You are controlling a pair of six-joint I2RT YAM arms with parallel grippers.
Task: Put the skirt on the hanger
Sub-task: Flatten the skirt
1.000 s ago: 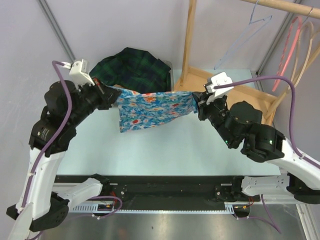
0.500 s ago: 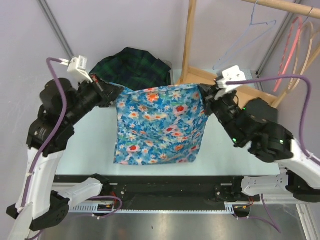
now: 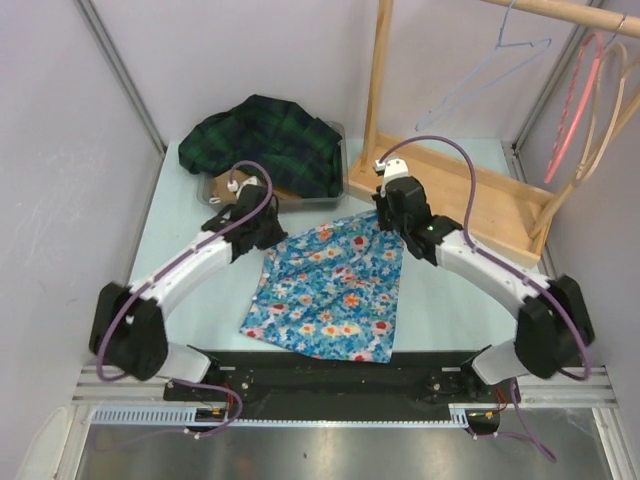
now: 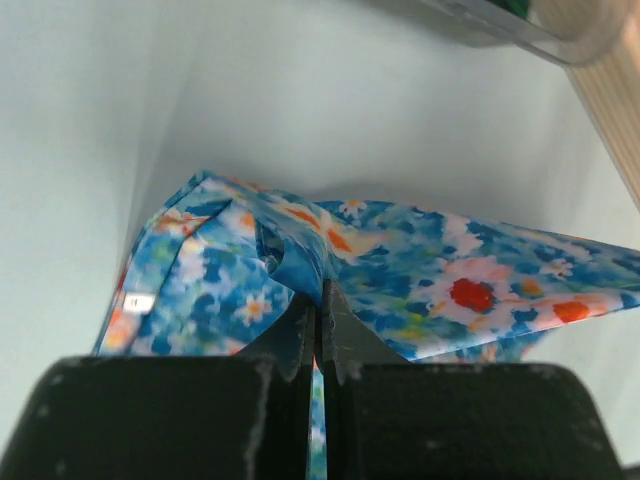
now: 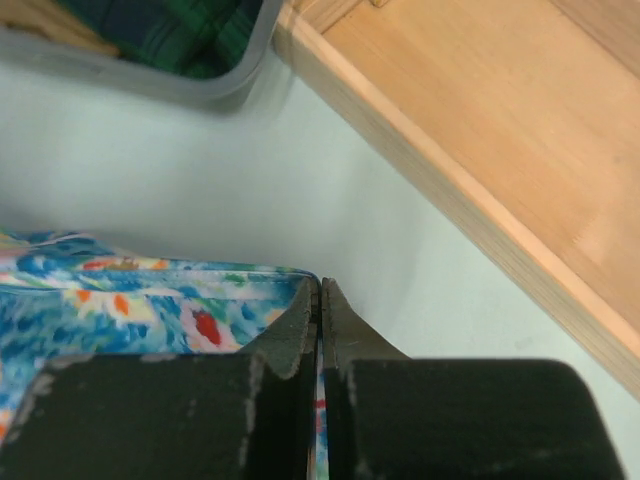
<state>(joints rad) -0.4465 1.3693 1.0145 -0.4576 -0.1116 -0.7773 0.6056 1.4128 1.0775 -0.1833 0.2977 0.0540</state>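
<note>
Cloth in a thin, soft weave made up the blue floral skirt [image 3: 330, 290], printed with red, orange and white blossoms; it sloped down, slightly rumpled, from its raised far edge over the smooth pale green table [image 3: 190, 260], with its lower hem at the near edge. Its two far corners were each held. The left gripper [image 4: 320, 300] had its toothed black fingers pressed together on a bunched fold of one corner, and the right gripper [image 5: 320, 290] pinched the stitched edge of the other. Both arms reached forward low over the table and angled inward towards each other. Behind them a dark green plaid garment [image 3: 265, 135] was heaped in a grey tray [image 3: 340, 135]. Beside it stood a light wooden rack [image 3: 470, 195], with a thin pale blue wire hanger [image 3: 481, 88] hung above.
</note>
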